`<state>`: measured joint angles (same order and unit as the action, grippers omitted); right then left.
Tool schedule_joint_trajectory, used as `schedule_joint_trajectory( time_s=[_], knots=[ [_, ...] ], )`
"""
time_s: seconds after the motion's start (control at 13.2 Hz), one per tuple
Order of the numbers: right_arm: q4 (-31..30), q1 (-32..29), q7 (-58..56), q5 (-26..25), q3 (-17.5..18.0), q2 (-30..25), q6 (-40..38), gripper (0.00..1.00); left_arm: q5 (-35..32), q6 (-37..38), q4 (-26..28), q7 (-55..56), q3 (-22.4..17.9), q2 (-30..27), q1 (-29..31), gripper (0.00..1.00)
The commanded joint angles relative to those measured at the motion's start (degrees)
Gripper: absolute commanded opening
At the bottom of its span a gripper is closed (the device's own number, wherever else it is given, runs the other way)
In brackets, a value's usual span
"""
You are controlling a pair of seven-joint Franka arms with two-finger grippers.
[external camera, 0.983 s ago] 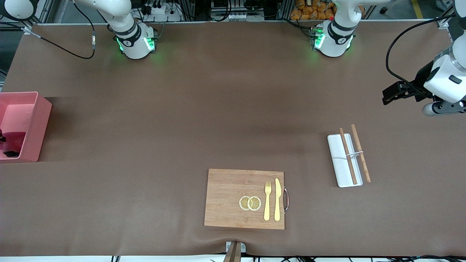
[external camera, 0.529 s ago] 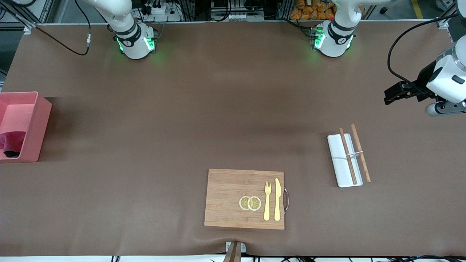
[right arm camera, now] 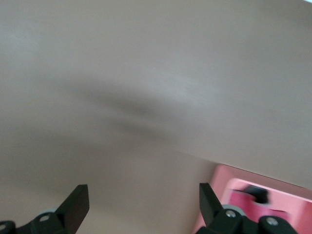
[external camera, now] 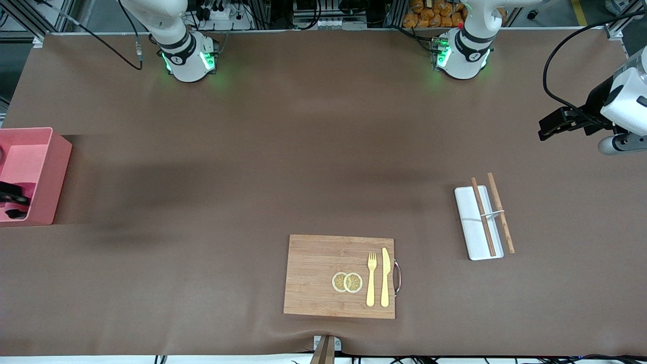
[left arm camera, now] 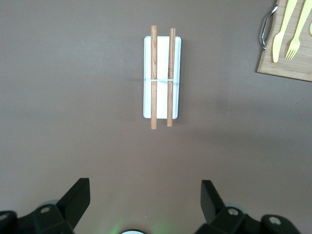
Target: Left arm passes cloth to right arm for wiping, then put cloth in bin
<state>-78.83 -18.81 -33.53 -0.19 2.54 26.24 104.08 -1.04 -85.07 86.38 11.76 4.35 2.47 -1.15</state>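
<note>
Cloth (external camera: 14, 194) lies in the salmon-pink bin (external camera: 48, 177) at the right arm's end of the table, dark corner showing. Right gripper (right arm camera: 144, 202): fingers apart, nothing held, over bare table beside the bin. Left gripper (left arm camera: 146, 200): fingers apart, empty, waiting above the white tray (left arm camera: 162, 77) with chopsticks (left arm camera: 162, 78). Drop looks done; judged best now to lift the right arm straight clear, avoiding the bin wall.

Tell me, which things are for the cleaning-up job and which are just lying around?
For the job: cloth in the bin; right gripper, open, by the bin; left gripper, open, waiting near the tray.
Just lying about: board, fork, knife, lemon slices, chopsticks, tray.
</note>
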Motion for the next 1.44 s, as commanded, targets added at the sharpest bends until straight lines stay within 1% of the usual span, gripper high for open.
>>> schedule_joint_trajectory(
  time_s=[0.0,0.08,0.3,0.45,0.53,0.68,0.83,0.98,1.36],
  knots=[
    [-2.74,6.49,13.87,-0.78,-0.7,-1.81,-2.46,1.0,0.08,0.78,1.33,0.01,0.13,-2.11,0.8,1.0],
    [-2.82,8.86,18.97,-0.69,-0.69,-2.33,-4.05,1.0,0.16,0.78,1.42,0.01,0.13,-2.12,0.89,1.0],
    [-2.91,15.28,36.73,-0.43,-0.61,-7.32,-10.55,1.0,0.16,0.69,1.42,-0.07,0.13,-2.12,0.89,1.0],
    [-4.04,16.79,39.85,0.36,-0.52,-12.33,-14.6,1.0,0.42,0.69,1.51,-0.07,0.13,-1.77,0.89,1.0],
    [-5.97,16.97,40.2,1.41,-0.52,-15.84,-14.7,1.0,0.43,0.61,1.51,-0.07,0.13,-1.68,0.89,1.0],
    [-11.85,16.97,40.73,3.61,-0.52,-23.39,-13.82,1.0,0.51,0.52,1.51,-0.07,0.13,-1.59,0.89,1.0],
    [-12.41,18.36,44.75,3.61,-0.43,-27.54,-15.3,1.0,0.51,0.43,1.6,-0.07,0.13,-1.68,0.89,1.0],
    [-11.97,20.74,47.67,3.53,-0.34,-28.35,-16.02,1.0,0.6,0.34,1.6,-0.07,0.13,-1.59,0.89,1.0],
    [-11.35,21.54,47.59,3.61,-0.52,-27.21,-14.52,1.0,0.6,0.34,1.51,-0.34,0.13,-1.5,0.89,1.0]
  ],
)
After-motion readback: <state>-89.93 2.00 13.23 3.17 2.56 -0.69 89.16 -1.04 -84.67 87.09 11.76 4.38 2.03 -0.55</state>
